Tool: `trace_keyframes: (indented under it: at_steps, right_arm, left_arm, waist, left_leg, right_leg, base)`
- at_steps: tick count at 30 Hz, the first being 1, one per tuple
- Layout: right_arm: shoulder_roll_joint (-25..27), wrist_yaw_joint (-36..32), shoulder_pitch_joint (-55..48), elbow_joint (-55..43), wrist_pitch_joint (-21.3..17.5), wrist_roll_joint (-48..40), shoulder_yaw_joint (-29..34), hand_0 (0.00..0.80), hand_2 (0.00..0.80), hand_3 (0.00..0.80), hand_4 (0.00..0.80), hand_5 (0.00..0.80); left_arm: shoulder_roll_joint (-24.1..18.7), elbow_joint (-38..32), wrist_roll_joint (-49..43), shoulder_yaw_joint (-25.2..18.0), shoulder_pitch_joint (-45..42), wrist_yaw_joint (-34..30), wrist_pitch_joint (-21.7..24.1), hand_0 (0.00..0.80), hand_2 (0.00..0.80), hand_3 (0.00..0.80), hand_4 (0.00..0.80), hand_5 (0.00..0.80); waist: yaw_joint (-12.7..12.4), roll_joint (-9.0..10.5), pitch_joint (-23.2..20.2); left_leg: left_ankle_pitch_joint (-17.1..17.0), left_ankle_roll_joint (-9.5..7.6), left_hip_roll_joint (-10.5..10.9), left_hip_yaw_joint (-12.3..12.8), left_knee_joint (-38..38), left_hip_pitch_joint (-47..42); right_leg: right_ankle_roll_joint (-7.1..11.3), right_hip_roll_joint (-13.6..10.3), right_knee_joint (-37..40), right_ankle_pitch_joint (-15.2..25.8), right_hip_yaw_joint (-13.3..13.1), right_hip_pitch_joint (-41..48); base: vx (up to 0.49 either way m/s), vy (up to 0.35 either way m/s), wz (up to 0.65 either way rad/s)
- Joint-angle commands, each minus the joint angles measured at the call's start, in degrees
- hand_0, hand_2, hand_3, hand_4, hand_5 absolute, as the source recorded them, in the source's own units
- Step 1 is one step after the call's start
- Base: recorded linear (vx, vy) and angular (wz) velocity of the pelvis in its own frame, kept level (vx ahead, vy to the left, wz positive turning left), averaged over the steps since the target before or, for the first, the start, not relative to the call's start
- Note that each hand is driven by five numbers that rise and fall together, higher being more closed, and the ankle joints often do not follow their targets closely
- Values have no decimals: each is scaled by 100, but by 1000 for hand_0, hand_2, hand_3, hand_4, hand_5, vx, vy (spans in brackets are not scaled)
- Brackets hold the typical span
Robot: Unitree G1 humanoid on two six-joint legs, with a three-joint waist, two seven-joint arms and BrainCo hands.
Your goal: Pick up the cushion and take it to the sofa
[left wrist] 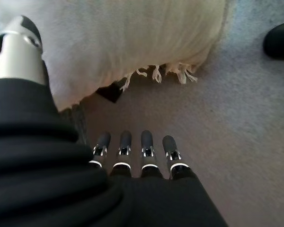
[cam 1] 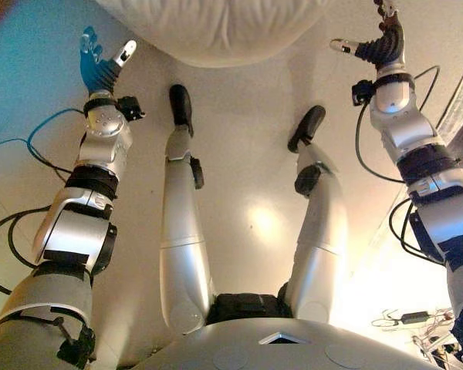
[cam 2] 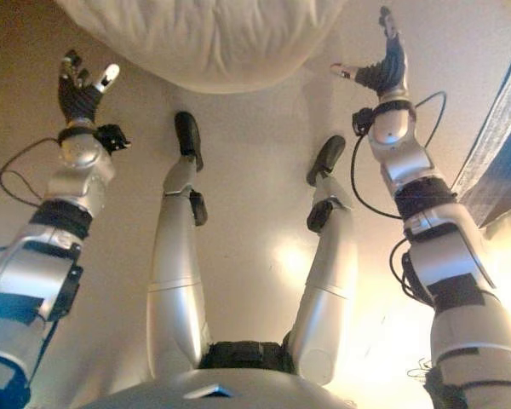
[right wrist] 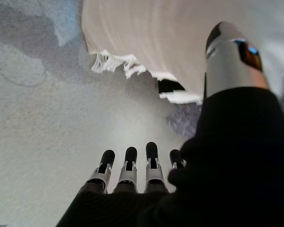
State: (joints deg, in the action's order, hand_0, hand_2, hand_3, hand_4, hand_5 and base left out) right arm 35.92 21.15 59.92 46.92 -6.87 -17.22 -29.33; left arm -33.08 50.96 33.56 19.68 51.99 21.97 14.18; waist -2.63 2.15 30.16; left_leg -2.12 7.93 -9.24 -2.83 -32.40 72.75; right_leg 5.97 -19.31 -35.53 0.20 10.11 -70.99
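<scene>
A large cream cushion (cam 1: pixel 216 27) with a fringed edge lies on the floor ahead of me, between my two arms. It also shows in the left wrist view (left wrist: pixel 128 38) and the right wrist view (right wrist: pixel 146 38). My left hand (cam 1: pixel 100 65) is stretched out to the cushion's left, fingers straight, holding nothing. My right hand (cam 1: pixel 378 42) is stretched out to the cushion's right, fingers straight, holding nothing. Neither hand touches the cushion. No sofa is in view.
Pale carpeted floor (left wrist: pixel 236 118) lies all around the cushion. A striped blue cloth edge (cam 2: pixel 502 128) shows at the far right. A small device with wires (cam 1: pixel 413 317) lies on the floor at the lower right.
</scene>
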Motion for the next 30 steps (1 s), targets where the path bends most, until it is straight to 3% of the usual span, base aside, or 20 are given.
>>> trace_keyframes:
  at_steps: [1,7,13,16,17,18,20,21,22,23,24,30]
  right_arm:
    - [314,-73,265,-28,-406,-264,-190,0,0,0,0,0]
    - [160,-302,824,-37,-427,-601,-445,0,0,0,0,0]
    - [-75,-902,1108,-164,-648,-1025,-586,0,0,0,0,0]
    - [-217,-1458,1313,-250,-712,-1427,-680,0,0,0,0,0]
    - [-224,-1537,1400,-268,-729,-1488,-677,0,0,0,0,0]
    - [-318,-1899,1439,-363,-770,-1809,-694,0,0,0,0,0]
    - [-382,-2369,1484,-488,-767,-2208,-693,0,0,0,0,0]
    - [-426,-2573,1517,-562,-737,-2337,-687,0,0,0,0,0]
    - [-475,-2693,1541,-637,-686,-2408,-682,201,201,201,201,201]
    - [-508,-2792,1554,-670,-644,-2445,-674,402,402,402,402,402]
    - [-515,-2952,1618,-740,-614,-2490,-670,800,800,800,800,800]
    - [-578,-3364,1490,-921,-727,-2813,-600,800,800,800,800,800]
  left_arm:
    - [-74,-24,253,-3,205,-98,294,0,0,0,0,0]
    - [9,71,513,303,852,-416,171,0,0,0,0,0]
    - [197,-46,1209,542,1239,-1193,260,0,0,0,0,0]
    - [318,-161,1510,695,1411,-1856,230,0,0,0,0,0]
    - [320,-192,1563,718,1481,-1956,250,0,0,0,0,0]
    - [439,-319,1878,830,1494,-2415,273,0,0,0,0,0]
    - [493,-490,2101,920,1562,-2664,255,0,0,0,0,0]
    - [518,-584,2142,960,1590,-2749,233,386,386,386,386,386]
    - [554,-671,2145,1000,1610,-2780,237,781,781,781,781,781]
    - [584,-723,2205,1031,1626,-2840,221,800,800,800,800,800]
    - [600,-813,2236,1047,1692,-2874,208,800,800,800,800,800]
    - [798,-1243,2423,1078,1474,-3242,339,800,800,800,800,800]
  waist:
    - [-21,-302,-37]
    - [41,-345,-37]
    - [82,-391,-37]
    - [84,-413,-37]
    - [93,-417,-37]
    - [66,-425,-37]
    - [57,-423,-37]
    - [56,-421,-37]
    - [55,-418,-37]
    - [53,-415,-37]
    - [65,-410,-37]
    - [38,-408,-37]
  left_leg:
    - [536,28,-229,-141,-462,333]
    - [531,28,-179,-157,-509,678]
    - [498,53,-135,-172,-487,878]
    - [467,78,-126,-193,-444,976]
    - [283,32,-100,-174,-390,1136]
    - [415,99,-117,-214,-383,1069]
    - [396,105,-113,-226,-347,1143]
    - [394,112,-120,-231,-337,1172]
    - [387,119,-125,-238,-331,1203]
    - [380,124,-118,-250,-330,1229]
    - [190,74,-78,-242,-285,1417]
    - [121,103,-82,-288,-235,1482]
  right_leg:
    - [632,-418,103,382,-771,-438]
    - [651,-394,21,363,-897,-785]
    - [661,-366,-18,340,-1001,-1019]
    - [689,-374,-14,325,-1035,-1138]
    - [628,-399,77,494,-1009,-1273]
    - [706,-390,2,344,-1051,-1242]
    - [712,-404,33,352,-1042,-1306]
    - [719,-418,47,354,-1032,-1332]
    - [723,-426,46,359,-1028,-1366]
    - [723,-427,43,371,-1034,-1399]
    - [656,-460,126,557,-1007,-1566]
    - [702,-517,214,649,-960,-1637]
  base:
    - [28,50,2]
    - [26,55,3]
    - [15,25,3]
    - [-30,29,6]
    - [0,9,4]
    - [1,-1,4]
    - [34,-22,5]
    - [-18,-23,5]
    - [-18,-21,5]
    - [-96,-10,5]
    - [-87,-18,4]
    - [-28,-40,4]
